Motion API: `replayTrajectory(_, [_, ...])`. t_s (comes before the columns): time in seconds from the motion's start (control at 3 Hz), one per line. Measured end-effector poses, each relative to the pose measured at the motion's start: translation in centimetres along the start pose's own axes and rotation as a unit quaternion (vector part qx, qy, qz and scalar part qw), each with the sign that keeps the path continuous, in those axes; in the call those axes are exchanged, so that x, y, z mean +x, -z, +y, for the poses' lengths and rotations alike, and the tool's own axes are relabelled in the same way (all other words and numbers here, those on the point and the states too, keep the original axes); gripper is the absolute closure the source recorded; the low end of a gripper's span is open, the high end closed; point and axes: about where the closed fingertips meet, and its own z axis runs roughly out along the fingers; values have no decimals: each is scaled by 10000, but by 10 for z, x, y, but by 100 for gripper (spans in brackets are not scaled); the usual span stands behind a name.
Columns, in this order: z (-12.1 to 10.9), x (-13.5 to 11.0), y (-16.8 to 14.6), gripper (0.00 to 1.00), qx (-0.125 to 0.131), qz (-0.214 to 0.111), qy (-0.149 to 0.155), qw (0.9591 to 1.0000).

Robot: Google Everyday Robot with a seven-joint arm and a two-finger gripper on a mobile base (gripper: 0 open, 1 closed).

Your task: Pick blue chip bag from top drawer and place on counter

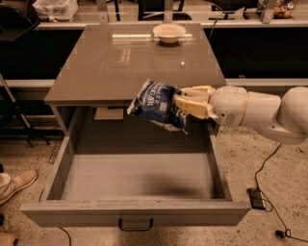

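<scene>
The hand point(179, 104) reaches in from the right on a white arm point(260, 113), its tan fingers point(190, 91) pinched on the right edge of the chip bag point(155, 102). The bag is dark blue with white lettering, crumpled and tilted. It hangs in the air above the back half of the open drawer point(134, 213), touching neither the drawer nor the table point(120, 67). In this view it overlaps the table's front edge.

Nearest the camera is the drawer's flat front with a small dark handle point(136, 224) at its centre. Behind the front, the drawer's floor carries a soft shadow. On the floor to the right lies a black box point(256, 198) with a cable point(269, 158) running from it. At the left edge a shoe point(17, 182) shows.

Farther back, the glossy grey-brown table reflects the lights. A white bowl point(169, 32) stands near its far edge, well apart from the bag. Beyond it, at top left, sits a pale plastic sack point(55, 8).
</scene>
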Motion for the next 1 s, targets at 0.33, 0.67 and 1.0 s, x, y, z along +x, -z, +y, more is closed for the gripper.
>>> replayTrajectory(0.33, [-37, -29, 0, 100, 156, -226, 231, 9994])
replayTrajectory(0.67, [-86, -57, -13, 100, 464, -383, 429, 9973])
replayTrajectory(1.0, [-129, -73, -32, 100, 881, -460, 567, 9934])
